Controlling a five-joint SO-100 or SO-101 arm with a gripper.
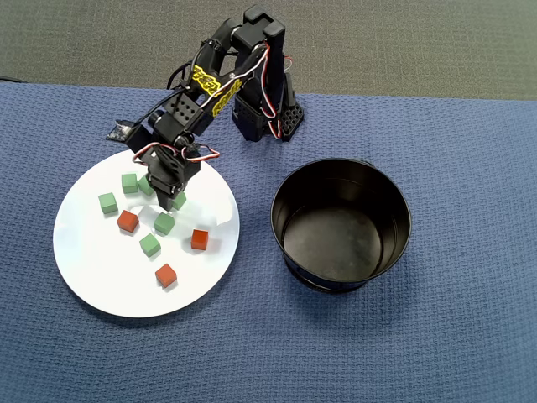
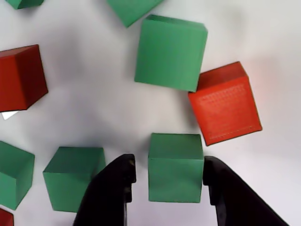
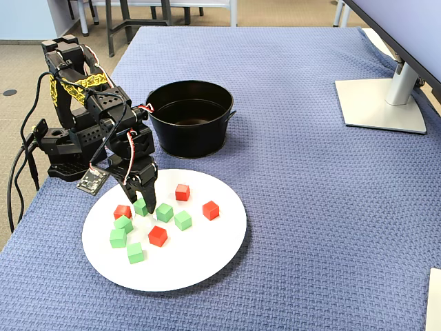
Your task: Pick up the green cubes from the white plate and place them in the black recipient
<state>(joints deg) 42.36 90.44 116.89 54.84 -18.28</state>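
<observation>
Several green cubes and red cubes lie scattered on the white plate [image 1: 101, 269] [image 3: 193, 255]. My gripper [image 1: 170, 199] [image 3: 144, 205] is down at the plate's edge nearest the arm. It stands open, one finger on each side of a green cube [image 2: 175, 179] [image 1: 179, 201] [image 3: 140, 207]. In the wrist view the right finger [image 2: 221, 188] looks against the cube, while the left finger [image 2: 117, 188] stands a little off it. Another green cube [image 2: 73, 181] sits just outside the left finger. The black recipient [image 1: 336, 243] [image 3: 189, 141] stands empty beside the plate.
Red cubes [image 1: 127, 221] [image 1: 199, 239] [image 1: 166, 274] lie among the green ones; one [image 2: 225, 103] sits close ahead on the right in the wrist view. The arm's base [image 1: 264, 117] stands at the cloth's edge. A monitor foot [image 3: 382, 103] is far off across the blue cloth.
</observation>
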